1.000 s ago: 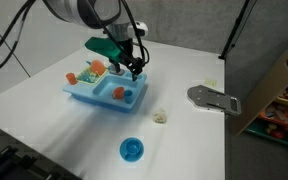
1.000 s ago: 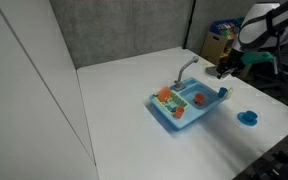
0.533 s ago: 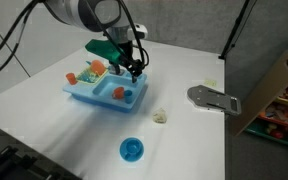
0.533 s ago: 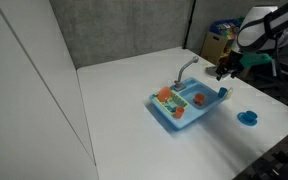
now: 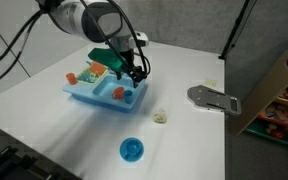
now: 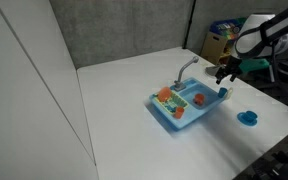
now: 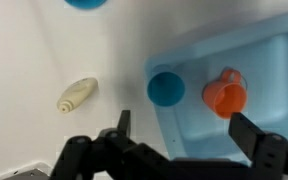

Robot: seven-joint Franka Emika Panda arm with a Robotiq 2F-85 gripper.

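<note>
Claw (image 7: 179, 120), spread wide and empty, hovers over blue sink (image 7: 269, 45) cropped at frame edge.

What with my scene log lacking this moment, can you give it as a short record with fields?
surface: white table
robot: gripper above one end of the blue toy sink, jaws open, nothing between them
in sink: orange cup; blue round piece at the rim
sink fitting: grey faucet, upright
on table: cream toy bottle; blue dish; grey flat piece
</note>
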